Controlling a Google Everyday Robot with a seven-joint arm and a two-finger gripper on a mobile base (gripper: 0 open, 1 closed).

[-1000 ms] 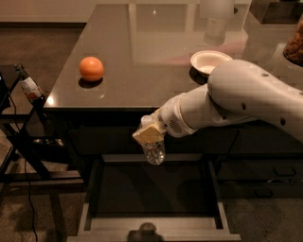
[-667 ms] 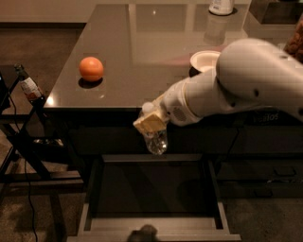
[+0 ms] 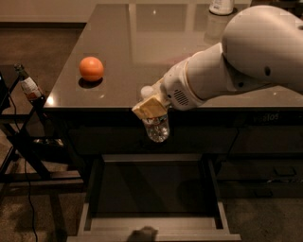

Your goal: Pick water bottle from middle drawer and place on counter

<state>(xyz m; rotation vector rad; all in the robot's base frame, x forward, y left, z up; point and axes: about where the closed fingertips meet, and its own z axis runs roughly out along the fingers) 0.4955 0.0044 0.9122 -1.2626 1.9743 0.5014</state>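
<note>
My gripper [image 3: 150, 108] is shut on the water bottle [image 3: 156, 127], a small clear plastic bottle with a white cap [image 3: 147, 91]. It holds the bottle in the air at the counter's front edge, above the open middle drawer [image 3: 154, 229]. The cap end sits about level with the counter [image 3: 142, 42] top; the clear body hangs below the edge, in front of the cabinet. The drawer is pulled out, with grey side walls and a dark bare floor.
An orange [image 3: 91, 68] sits on the counter's left side. A white-lidded jar [image 3: 221, 6] stands at the back right. A brown bottle with a red-white label [image 3: 28, 86] rests on a black rack at the far left. My white arm [image 3: 255, 52] covers the counter's right.
My gripper has lifted the water bottle higher, from in front of the cabinet up to the counter's edge. The arm has swung up and nearer the camera, covering the white bowl.
</note>
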